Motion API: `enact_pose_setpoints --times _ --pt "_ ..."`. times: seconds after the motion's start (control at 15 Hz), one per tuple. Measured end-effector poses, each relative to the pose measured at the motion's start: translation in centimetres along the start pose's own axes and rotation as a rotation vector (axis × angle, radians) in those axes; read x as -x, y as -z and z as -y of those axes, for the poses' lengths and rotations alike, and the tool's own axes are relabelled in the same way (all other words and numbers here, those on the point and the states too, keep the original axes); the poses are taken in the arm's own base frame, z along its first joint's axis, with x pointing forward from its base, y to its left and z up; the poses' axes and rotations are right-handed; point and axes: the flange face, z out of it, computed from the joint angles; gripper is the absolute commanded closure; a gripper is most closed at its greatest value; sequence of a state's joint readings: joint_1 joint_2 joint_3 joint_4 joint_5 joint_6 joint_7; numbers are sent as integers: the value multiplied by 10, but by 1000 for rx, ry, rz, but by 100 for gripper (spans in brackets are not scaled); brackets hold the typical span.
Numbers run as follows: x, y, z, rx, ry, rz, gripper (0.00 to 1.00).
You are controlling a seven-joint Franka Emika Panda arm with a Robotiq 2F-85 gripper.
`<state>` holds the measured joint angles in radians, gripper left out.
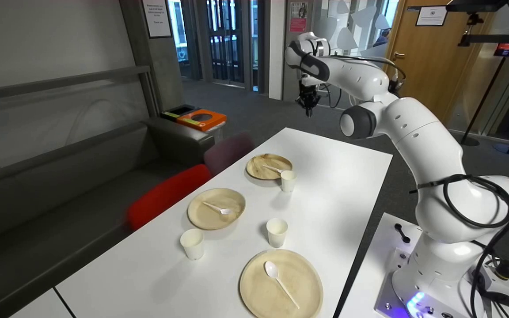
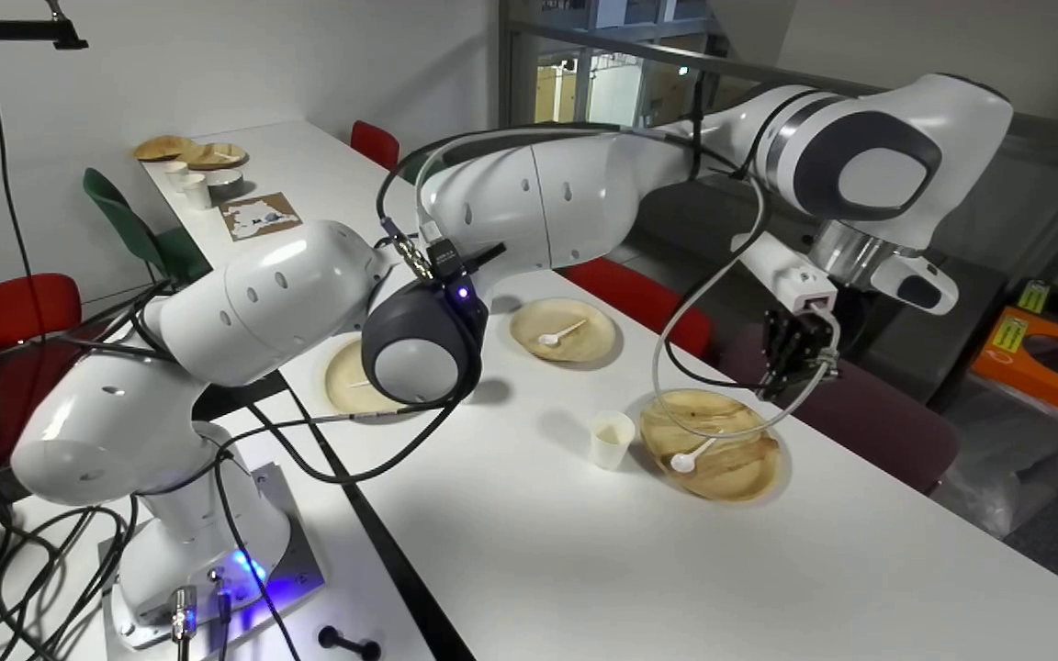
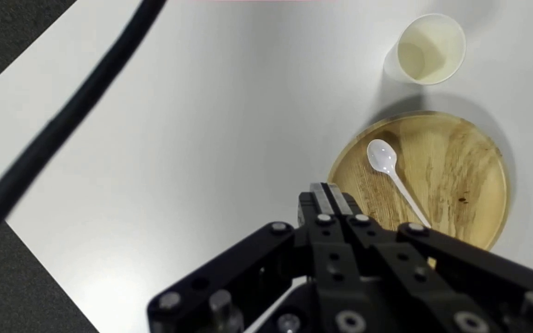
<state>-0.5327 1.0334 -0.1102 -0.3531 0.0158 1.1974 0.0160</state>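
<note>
"Above the white worktop [image 1: 334,176], how's the pincer [image 3: 330,198]?"

"Narrow: tips together, just a thin dark line between them."

"Nearest thing?"

"Wood-grained plate [image 3: 437,180], roughly 2 o'clock from the tips in the wrist view; pincer blocks a bit of its rim."

"On it?"

"White spoon [image 3: 394,179], bowl toward 10 o'clock, handle toward 5."

"Alongside?"

"Pale cup [image 3: 426,51], upright, near the plate at its 12 o'clock."

"Rest?"

"In an exterior view: middle plate [image 1: 203,217] with a second spoon [image 1: 223,210], upright second cup [image 1: 192,244] near its 7 o'clock; then the front plate [image 1: 259,291], third spoon [image 1: 274,273] across it, third cup [image 1: 277,233] just beside its 12 o'clock."
</note>
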Motion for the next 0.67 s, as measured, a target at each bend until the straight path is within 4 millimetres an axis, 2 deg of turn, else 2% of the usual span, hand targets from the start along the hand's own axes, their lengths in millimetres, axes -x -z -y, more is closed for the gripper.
enact_pose_setpoints --times 0.2,0.33,0.4,0.53,0.67 --pt "2 1 1 -4 3 8 72" --pt "2 1 2 -6 5 8 72" --pt "2 1 2 -6 5 8 47" --pt "1 0 2 -6 5 10 40" --pt "-4 -5 3 -3 18 -7 25"
